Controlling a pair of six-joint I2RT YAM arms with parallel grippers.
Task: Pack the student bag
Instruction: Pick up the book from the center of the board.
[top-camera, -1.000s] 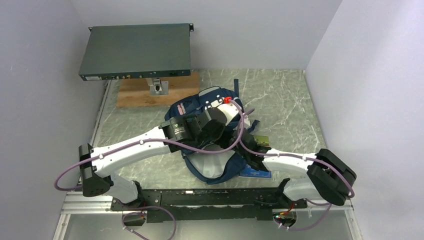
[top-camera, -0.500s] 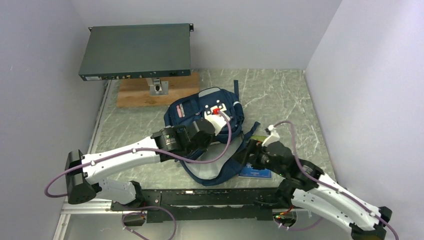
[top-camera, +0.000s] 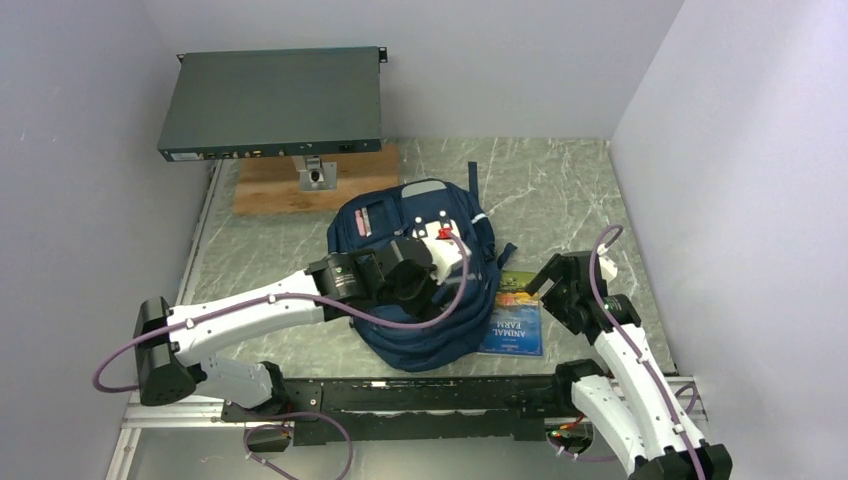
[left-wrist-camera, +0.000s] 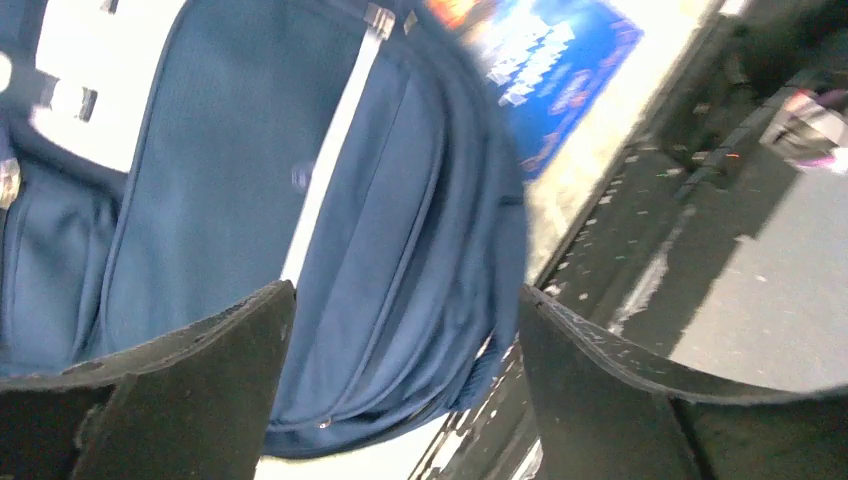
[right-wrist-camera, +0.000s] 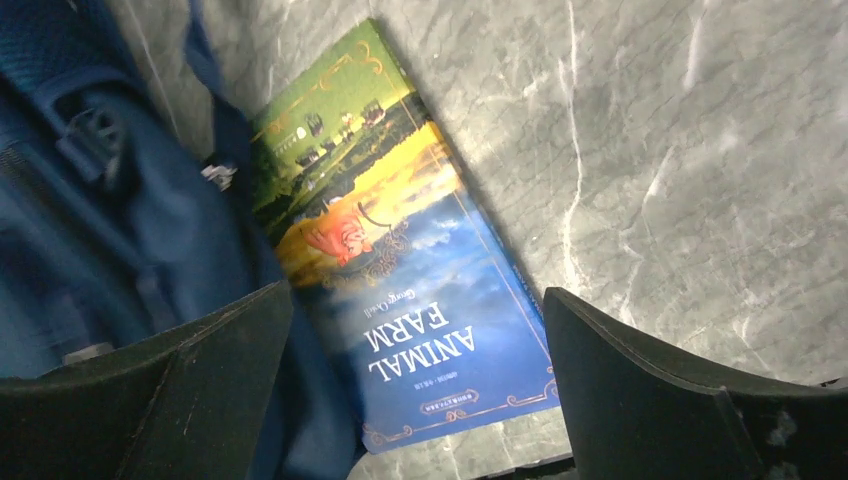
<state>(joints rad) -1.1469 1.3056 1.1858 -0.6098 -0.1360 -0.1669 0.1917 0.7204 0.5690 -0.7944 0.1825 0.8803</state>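
The student bag (top-camera: 440, 335), a navy backpack with grey stripes, lay flat near the middle of the marbled worktop (top-camera: 560, 200), its lower end close to the near edge and its top pointing toward the far edge. A dark, flat equipment box (top-camera: 272, 100) stood on a bracket over a wooden board (top-camera: 300, 185) in the far left corner, well apart from the work.

The left claw (left-wrist-camera: 405, 300) hung over the bag with its jaws spread wide and nothing between them but a view of blue fabric below. The right claw (right-wrist-camera: 417, 300) was poised near the worktop's right edge, jaws likewise wide and gripping nothing, aimed down at a paperback titled "Animal Farm" (right-wrist-camera: 400, 230). The book lay face up on the worktop against the bag's right side, close to the near edge, one long side meeting the fabric and straps.

By these views the packing looked unfinished: the one loose item in sight was outside the bag, and neither claw had hold of it. No open mouth on the bag could be made out, nor whether anything was inside. What seemed left was to open the bag, take up the book and slide it in.
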